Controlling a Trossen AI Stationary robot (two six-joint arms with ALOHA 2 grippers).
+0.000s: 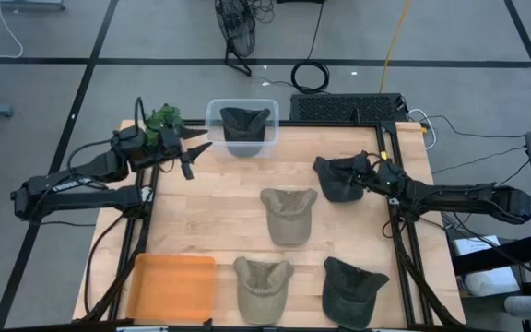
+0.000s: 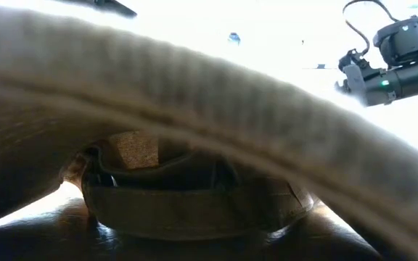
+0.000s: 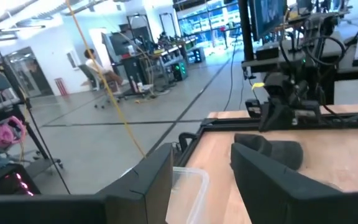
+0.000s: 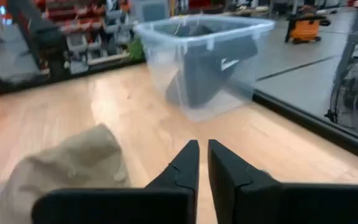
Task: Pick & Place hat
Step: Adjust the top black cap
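Note:
A dark hat [image 1: 337,180] lies on the wooden table at the right, also seen in the left wrist view [image 3: 270,151]. My right gripper [image 1: 358,173] stands level over its right side, its fingers [image 4: 202,152] shut to a slit with nothing between them. A clear bin [image 1: 242,124] at the table's far edge holds another dark hat [image 4: 199,68]. My left gripper [image 1: 194,148] is open and empty just left of the bin, whose corner [image 3: 190,186] shows between its fingers. A tan hat [image 1: 289,214] rests crown up mid-table. My right gripper stands at the dark hat's right side [image 1: 348,177]. The gripper itself covers the spot in the high view, and the hat is out of its wrist view, so I cannot tell whether it touches the hat. The hat lies flat on the table.
Another tan hat [image 1: 263,288] and another dark hat [image 1: 353,288] lie along the near edge, beside an orange tray [image 1: 173,288] at the near left. The near tan hat [image 2: 194,109] blocks most of the low view. Bare wood [image 1: 210,203] lies between bin and tray.

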